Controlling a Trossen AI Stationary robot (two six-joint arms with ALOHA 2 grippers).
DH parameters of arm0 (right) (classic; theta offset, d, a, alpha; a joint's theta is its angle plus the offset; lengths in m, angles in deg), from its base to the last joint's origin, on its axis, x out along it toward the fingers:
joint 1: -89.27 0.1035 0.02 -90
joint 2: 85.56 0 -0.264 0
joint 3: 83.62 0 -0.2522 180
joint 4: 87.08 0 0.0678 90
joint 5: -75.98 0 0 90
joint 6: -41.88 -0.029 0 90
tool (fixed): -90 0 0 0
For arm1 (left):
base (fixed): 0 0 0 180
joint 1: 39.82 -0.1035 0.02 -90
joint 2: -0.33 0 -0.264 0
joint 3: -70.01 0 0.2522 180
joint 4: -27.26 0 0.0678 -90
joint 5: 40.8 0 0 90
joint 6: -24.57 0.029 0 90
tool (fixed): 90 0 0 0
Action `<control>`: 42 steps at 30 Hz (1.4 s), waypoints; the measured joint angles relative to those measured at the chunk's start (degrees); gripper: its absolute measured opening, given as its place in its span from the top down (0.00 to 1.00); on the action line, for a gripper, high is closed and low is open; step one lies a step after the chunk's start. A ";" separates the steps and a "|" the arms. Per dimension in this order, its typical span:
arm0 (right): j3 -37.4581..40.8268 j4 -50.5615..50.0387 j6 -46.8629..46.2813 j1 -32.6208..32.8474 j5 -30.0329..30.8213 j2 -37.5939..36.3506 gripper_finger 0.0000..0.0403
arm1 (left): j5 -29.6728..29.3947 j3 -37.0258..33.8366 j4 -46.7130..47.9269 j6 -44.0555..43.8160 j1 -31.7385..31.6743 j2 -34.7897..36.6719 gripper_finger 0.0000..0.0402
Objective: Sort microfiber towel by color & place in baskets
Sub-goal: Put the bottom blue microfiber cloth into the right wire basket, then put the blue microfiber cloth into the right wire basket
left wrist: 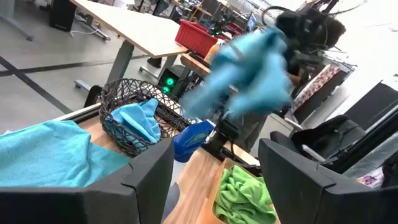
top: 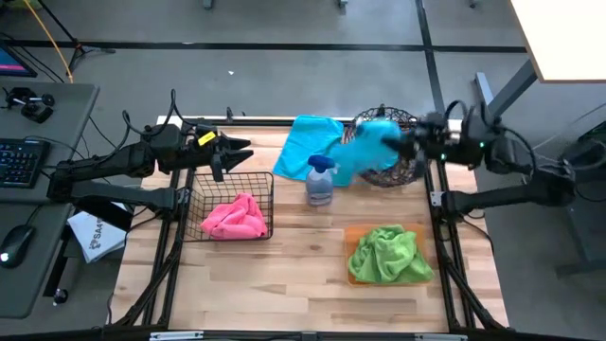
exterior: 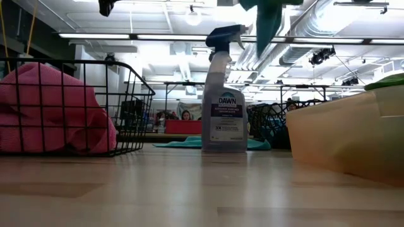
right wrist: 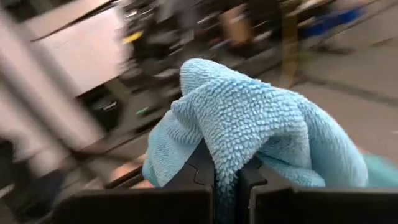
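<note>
Blue towel up in the air over the round basket!

At nine o'clock the left end effector [top: 230, 152] waits released above the black wire basket [top: 256, 182] holding a pink towel [top: 234, 217]. Centre desk [top: 284, 275]: spray bottle [top: 320, 180], another blue towel [top: 305, 142] flat at twelve. Green towel [top: 386, 252] fills the orange tray [top: 354, 277] at five. Right end effector [right wrist: 227, 171] is clenched on the lifted blue towel [right wrist: 249, 124] by the woven bowl basket [top: 409, 170].

Pink microfiber towel [top: 234, 217] bunched in square black wire-grid basket [top: 197, 196]; green towel [top: 388, 252] on flat orange tray [top: 352, 276]; blue towel [top: 365, 147] lifted beside round brown woven-wire bowl basket [top: 409, 173].
</note>
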 joint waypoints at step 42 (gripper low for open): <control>-3.00 -22.47 -10.56 -35.72 -6.06 14.11 0.25 | -0.48 0.00 -0.42 1.44 0.00 0.00 0.45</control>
